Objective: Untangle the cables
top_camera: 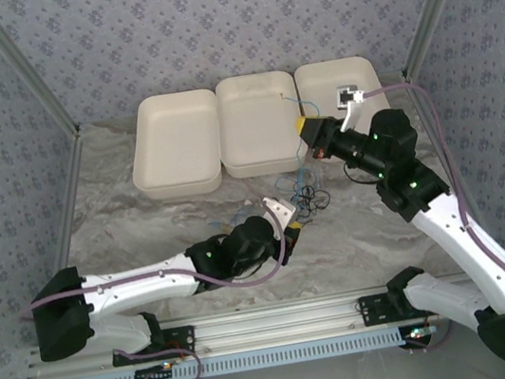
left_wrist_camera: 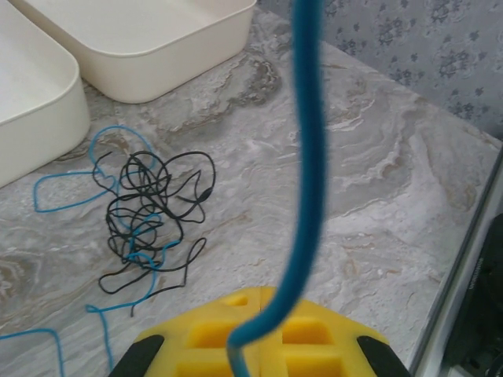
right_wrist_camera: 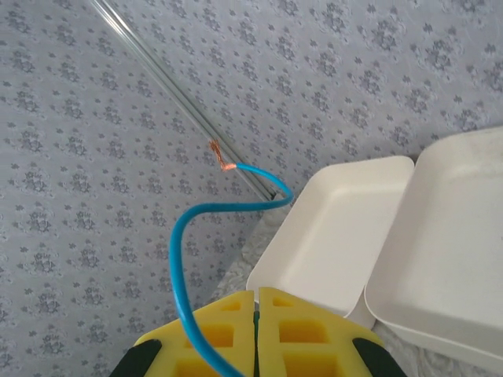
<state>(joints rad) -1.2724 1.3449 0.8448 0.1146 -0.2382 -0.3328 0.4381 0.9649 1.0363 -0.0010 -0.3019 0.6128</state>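
Even, diffuse light is filling all views. Soft shadows are lying along the edges of the white trays (top_camera: pixel 177 139), which are showing bright. The close blue cable (left_wrist_camera: pixel 311 157) is appearing soft-edged in the left wrist view.

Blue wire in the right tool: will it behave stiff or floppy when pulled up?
Probably springy, not limp: the blue wire arches unsupported above the right tool. Likely very light, being so thin. Its smooth sheath might slip through the pads.
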